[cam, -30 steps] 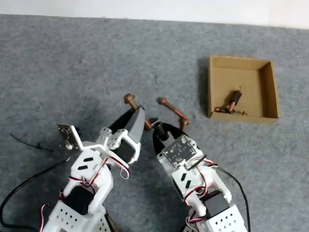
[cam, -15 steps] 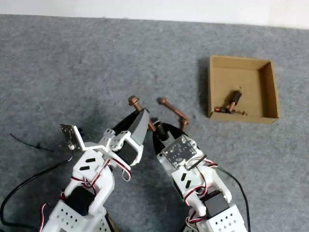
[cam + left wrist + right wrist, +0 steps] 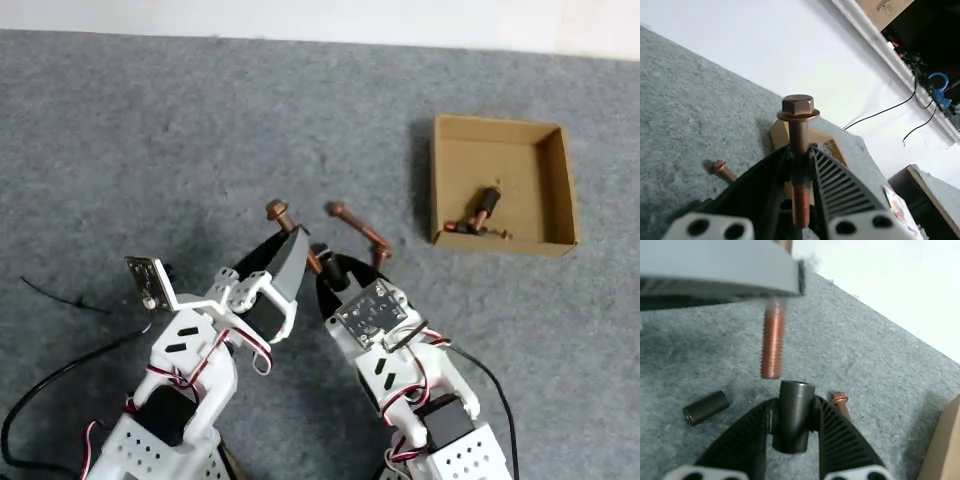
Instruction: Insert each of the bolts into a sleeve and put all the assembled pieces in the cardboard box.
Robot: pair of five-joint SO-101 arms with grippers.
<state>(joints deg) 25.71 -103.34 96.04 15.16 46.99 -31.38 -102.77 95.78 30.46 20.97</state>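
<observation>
My left gripper (image 3: 297,246) (image 3: 800,152) is shut on a copper bolt (image 3: 277,211) (image 3: 799,125) and holds it head outward. Its threaded end (image 3: 773,347) hangs just above the open mouth of a black sleeve (image 3: 792,415) and slightly to one side of it. The sleeve is held upright in my right gripper (image 3: 330,266) (image 3: 792,412), which is shut on it. A second bolt (image 3: 358,228) (image 3: 840,402) lies on the carpet just beyond both grippers. A spare sleeve (image 3: 706,407) lies on the carpet close to my right gripper.
The cardboard box (image 3: 500,155) stands on the grey carpet at the right and holds two assembled pieces (image 3: 484,210). Both arms crowd the front middle. A thin black cable (image 3: 60,298) lies at the left. Open carpet spreads across the back and left.
My left gripper has carried the bolt a little to the right, closer to the sleeve in the right gripper, and has then held still. The right arm has not moved.
</observation>
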